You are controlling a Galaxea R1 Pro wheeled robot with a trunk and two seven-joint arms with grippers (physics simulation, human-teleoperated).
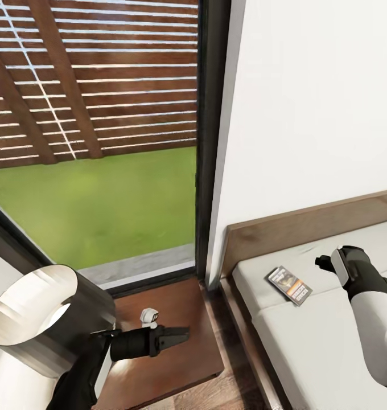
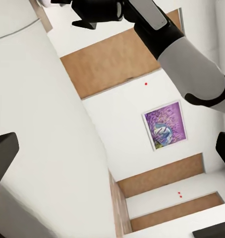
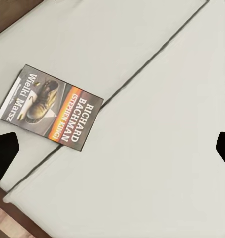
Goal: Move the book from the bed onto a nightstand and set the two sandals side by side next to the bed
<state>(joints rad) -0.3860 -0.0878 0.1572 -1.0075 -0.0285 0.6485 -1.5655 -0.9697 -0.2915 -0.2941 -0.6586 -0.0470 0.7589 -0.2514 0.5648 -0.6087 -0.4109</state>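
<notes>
The book [image 1: 288, 285], a thin paperback with a dark cover and an orange band, lies flat on the bed's white mattress [image 1: 330, 336] near the headboard [image 1: 307, 225]. In the right wrist view the book [image 3: 50, 109] sits ahead and to one side of my right gripper [image 3: 112, 151], whose fingertips [image 3: 3, 153] stand wide apart and empty. That open right gripper [image 1: 323, 263] hovers just right of the book. My left gripper [image 1: 179, 336] is open over the reddish-brown nightstand [image 1: 176, 296], holding nothing. The blue sandals are out of view.
A lamp with a grey metallic shade [image 1: 40, 319] stands on the nightstand's left side, close to my left arm. A small white object [image 1: 149, 315] sits just behind the left gripper. Behind the nightstand is the tall dark-framed window [image 1: 208, 142]. A purple picture [image 2: 164, 124] hangs on a far wall.
</notes>
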